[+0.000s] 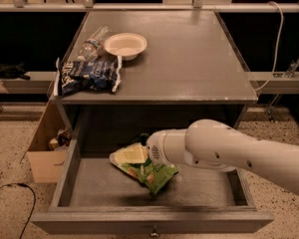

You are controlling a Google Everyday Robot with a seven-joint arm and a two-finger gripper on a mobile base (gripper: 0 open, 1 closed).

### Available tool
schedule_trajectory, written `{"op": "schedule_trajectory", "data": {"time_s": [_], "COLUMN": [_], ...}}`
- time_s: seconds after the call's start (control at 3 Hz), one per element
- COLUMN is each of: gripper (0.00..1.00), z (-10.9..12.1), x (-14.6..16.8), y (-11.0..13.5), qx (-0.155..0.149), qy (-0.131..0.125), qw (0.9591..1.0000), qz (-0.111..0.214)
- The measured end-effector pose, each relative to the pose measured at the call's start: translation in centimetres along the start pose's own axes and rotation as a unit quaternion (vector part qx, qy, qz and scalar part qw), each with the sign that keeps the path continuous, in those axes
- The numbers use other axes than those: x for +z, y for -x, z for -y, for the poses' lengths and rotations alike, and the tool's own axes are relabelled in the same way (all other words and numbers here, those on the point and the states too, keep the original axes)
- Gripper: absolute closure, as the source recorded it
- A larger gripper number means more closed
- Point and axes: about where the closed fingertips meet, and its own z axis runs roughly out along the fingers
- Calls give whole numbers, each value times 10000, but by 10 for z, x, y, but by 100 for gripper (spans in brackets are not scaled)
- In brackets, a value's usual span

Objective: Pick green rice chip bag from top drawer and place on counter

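The green rice chip bag (155,174) lies flat on the bottom of the open top drawer (89,189), near its middle. My gripper (128,155), cream coloured at the end of the white arm (224,148), reaches in from the right. It sits low over the bag's upper left end, touching or just above it. The arm hides the bag's upper part. The counter (189,59) is the grey cabinet top above the drawer.
On the counter's left side lie a dark blue-and-white snack bag (87,75), a white bowl (125,45) and a clear plastic bottle (93,44). A cardboard box (42,153) stands on the floor left of the drawer. The drawer knob (153,230) is at the front.
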Motion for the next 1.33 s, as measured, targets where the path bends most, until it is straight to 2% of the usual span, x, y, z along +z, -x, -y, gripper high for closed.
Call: {"op": "schedule_trajectory", "data": {"time_s": [0.33, 0.67, 1.0, 1.33], "gripper": [0, 0, 0, 0], "z": [15, 30, 50, 49], "x": [-16, -19, 1, 7], "y": [-11, -9, -12, -31], "qx": [24, -44, -287, -649], "qy": [-396, -702, -882, -799], "qw": [9992, 9975, 9949, 9916], "qz": [-87, -114, -388, -779]}}
